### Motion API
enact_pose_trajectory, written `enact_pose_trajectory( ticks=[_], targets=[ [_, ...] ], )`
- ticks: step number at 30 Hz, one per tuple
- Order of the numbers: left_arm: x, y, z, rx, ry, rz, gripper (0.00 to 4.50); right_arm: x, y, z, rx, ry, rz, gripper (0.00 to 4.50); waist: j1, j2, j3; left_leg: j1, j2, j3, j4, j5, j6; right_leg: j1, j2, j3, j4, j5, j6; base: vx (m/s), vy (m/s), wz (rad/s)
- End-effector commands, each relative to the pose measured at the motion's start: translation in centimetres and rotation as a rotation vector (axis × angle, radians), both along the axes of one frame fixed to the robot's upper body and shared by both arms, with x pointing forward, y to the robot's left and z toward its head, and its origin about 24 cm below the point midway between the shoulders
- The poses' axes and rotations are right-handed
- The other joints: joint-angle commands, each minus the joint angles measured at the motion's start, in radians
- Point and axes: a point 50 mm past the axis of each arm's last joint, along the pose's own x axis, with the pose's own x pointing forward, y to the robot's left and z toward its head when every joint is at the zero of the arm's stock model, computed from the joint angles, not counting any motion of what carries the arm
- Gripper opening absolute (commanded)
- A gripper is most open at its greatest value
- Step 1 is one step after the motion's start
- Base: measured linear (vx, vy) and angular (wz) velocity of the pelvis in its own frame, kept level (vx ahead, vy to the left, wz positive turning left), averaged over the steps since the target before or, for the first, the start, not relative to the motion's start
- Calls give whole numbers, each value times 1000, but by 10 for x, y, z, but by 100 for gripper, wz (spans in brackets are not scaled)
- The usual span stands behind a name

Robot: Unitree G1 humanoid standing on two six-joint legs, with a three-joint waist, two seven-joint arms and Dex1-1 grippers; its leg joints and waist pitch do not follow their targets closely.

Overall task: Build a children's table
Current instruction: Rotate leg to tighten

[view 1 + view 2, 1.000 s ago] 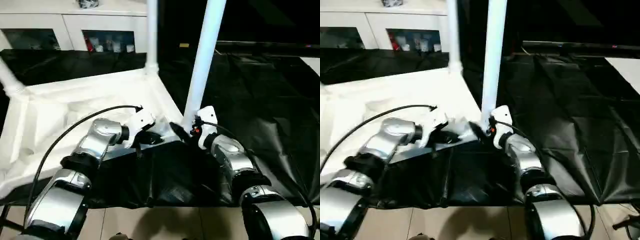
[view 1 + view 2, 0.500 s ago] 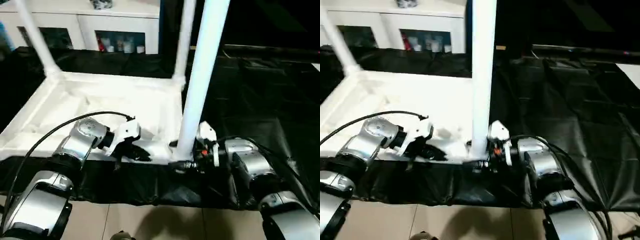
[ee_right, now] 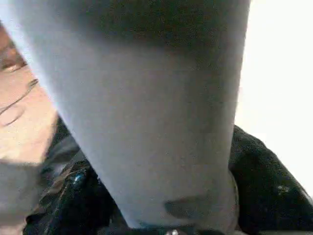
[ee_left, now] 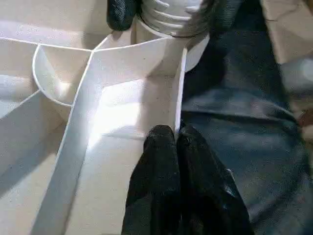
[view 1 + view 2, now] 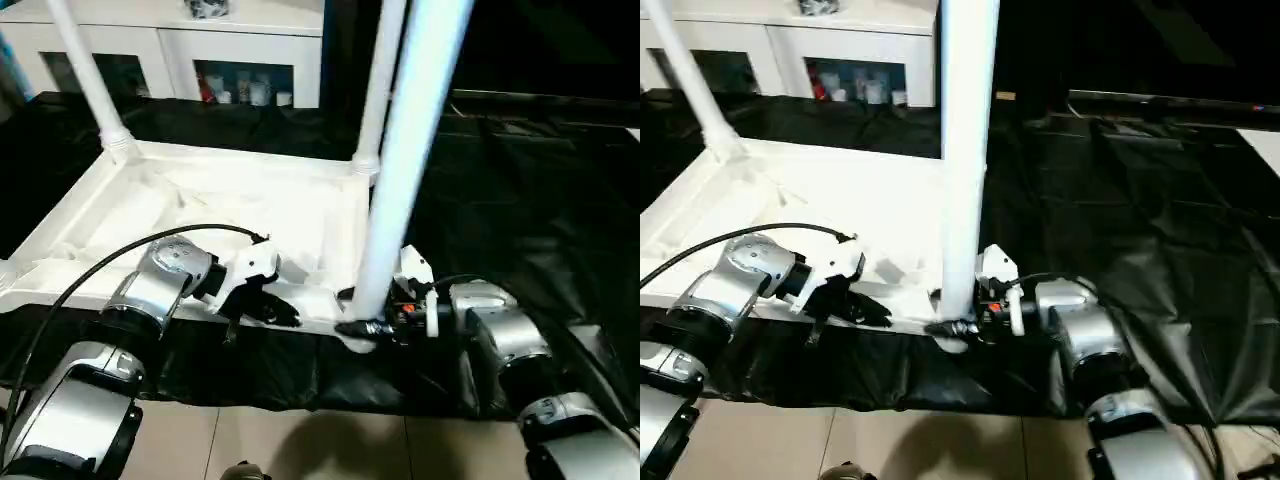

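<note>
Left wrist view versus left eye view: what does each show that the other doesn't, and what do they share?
Left wrist view alone: the threaded end of the leg at the corner socket, and the left gripper pinching the tabletop's thin rim wall.

Left eye view alone: two more upright legs, the white cabinet, both silver forearms.

Shared: the upturned tabletop, the near leg, the black sheet.

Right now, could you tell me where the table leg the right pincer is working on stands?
The leg stands upright at the upturned tabletop's near right corner, with the right pincer around its base.
</note>
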Motion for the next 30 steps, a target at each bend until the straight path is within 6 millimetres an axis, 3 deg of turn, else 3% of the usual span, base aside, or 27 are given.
enact_pose_trajectory(
  ticks=[1, 3, 5, 6, 7, 10, 13, 15, 18, 21, 23, 25, 27, 30],
  targets=[
    [14, -23, 9, -59, -80, 104, 0, 11, 22, 2, 30, -38, -148, 271, -11, 5, -60, 7, 47, -21, -76, -258, -3, 50, -88, 63, -94, -453, -132, 0, 0, 0],
    [19, -35, 10, -77, -100, 157, 0, 23, 20, 1, 12, -48, -371, 271, -17, 6, -63, 9, 45, -22, -76, -247, -10, 49, -87, 64, -94, -440, -129, 0, 0, 0],
    [20, -44, 9, -87, -110, 184, 0, 28, 20, -1, -4, -50, -491, 270, -27, 5, -67, 9, 46, -20, -74, -217, -16, 48, -85, 68, -85, -356, -154, 0, 0, 0],
    [22, -50, 9, -93, -117, 204, 0, 31, 20, -3, -20, -48, -553, 270, -28, 4, -69, 8, 45, -19, -72, -207, -11, 50, -83, 68, -80, -322, -164, 0, 0, 0],
    [23, -59, 7, -98, -129, 230, 0, 33, 21, -6, -48, -40, -626, 270, -31, 5, -72, 4, 41, -14, -68, -162, 8, 53, -77, 68, -70, -219, -191, 0, 0, 0],
    [23, -72, 6, -111, -141, 266, 0, 36, 23, -8, -85, -39, -715, 270, -31, 4, -75, -3, 37, -11, -63, -105, 41, 59, -74, 68, -59, -114, -215, 0, 0, 0],
    [22, -84, 3, -125, -145, 284, 0, 39, 31, -5, -76, -64, -750, 270, -28, 10, -75, 0, 38, -10, -62, -117, 54, 60, -75, 67, -60, -119, -220, 0, 0, 0],
    [21, -86, 3, -125, -147, 276, 0, 41, 33, -3, -60, -73, -751, 340, -29, 8, -73, 0, 38, -10, -63, -137, 56, 61, -75, 66, -64, -144, -217, 0, 0, 0],
    [20, -81, 3, -120, -150, 248, 0, 43, 32, 2, -16, -74, -724, 342, -30, 12, -72, 0, 39, -11, -64, -160, 57, 61, -76, 66, -66, -167, -212, 0, 0, 0],
    [19, -76, 2, -105, -153, 223, 0, 43, 31, 4, -19, -90, -684, 378, -31, 13, -73, 0, 41, -12, -64, -153, 63, 63, -75, 66, -63, -144, -217, 0, 0, 0],
    [16, -66, 3, -99, -152, 173, 0, 41, 28, 5, -21, -95, -585, 383, -30, 13, -74, -4, 41, -13, -63, -149, 73, 66, -74, 64, -59, -119, -227, 0, 0, 0],
    [12, -52, 3, -82, -141, 95, 0, 32, 26, 4, -22, -99, -380, 383, -32, 15, -75, -10, 43, -11, -58, -136, 93, 70, -72, 62, -54, -85, -241, 0, 0, 0],
    [10, -45, 4, -67, -129, 57, 0, 25, 24, 3, -17, -98, -237, 383, -32, 18, -73, -8, 44, -9, -57, -145, 108, 67, -71, 62, -54, -82, -251, 0, 0, 0],
    [10, -37, 5, -46, -125, 37, 0, 17, 21, 1, -27, -89, -112, 383, -27, 19, -70, -3, 49, -11, -60, -177, 97, 64, -75, 63, -61, -146, -242, 0, 0, 0]
  ],
)
